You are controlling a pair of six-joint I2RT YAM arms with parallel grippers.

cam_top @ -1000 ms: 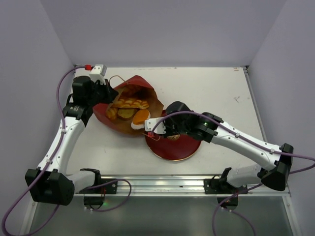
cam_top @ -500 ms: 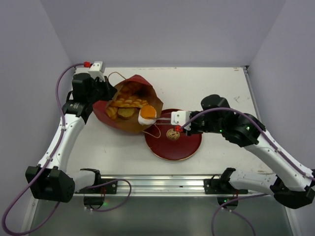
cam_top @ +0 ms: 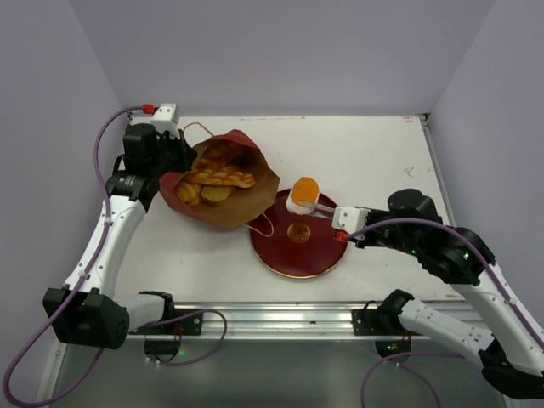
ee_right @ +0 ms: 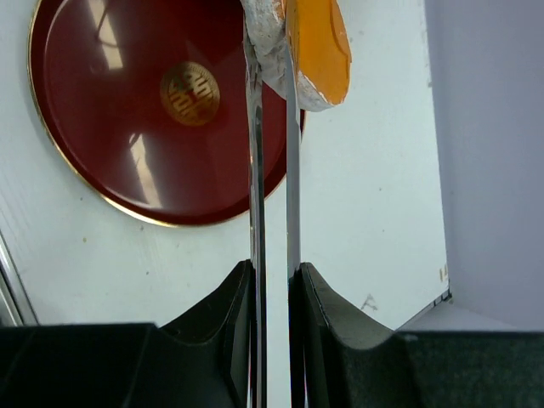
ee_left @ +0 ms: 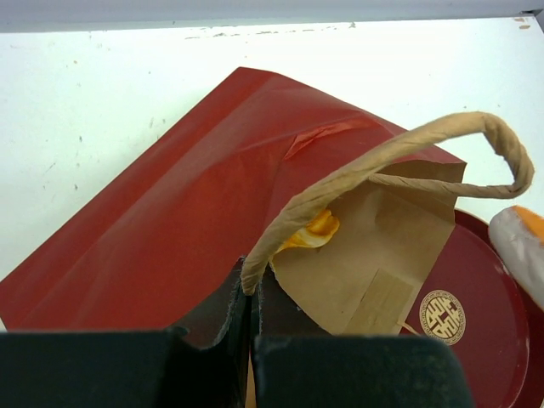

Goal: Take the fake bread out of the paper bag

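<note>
Pinched an orange-faced, white-sided toy bread slice (cam_top: 303,192) in the right tool (cam_top: 308,206) over the far rim of the round dark-red plate (cam_top: 297,255), and pressed the left tool (ee_left: 253,285) together on the tan cord handle (ee_left: 382,157) of the dark-red paper bag (cam_top: 225,212), lying open on the white table (cam_top: 374,161) with other golden toy breads (cam_top: 219,178) inside.

The only sign was a round gold emblem (ee_left: 442,316) at the centre of the dark-red plate (ee_left: 497,280). It looked like a Chinese double-happiness character inside a ring, its strokes too fine to be sure. A faint scribble (cam_top: 409,170) on the bench (cam_top: 382,144), at 2 o'clock from the plate, could not be read.
</note>
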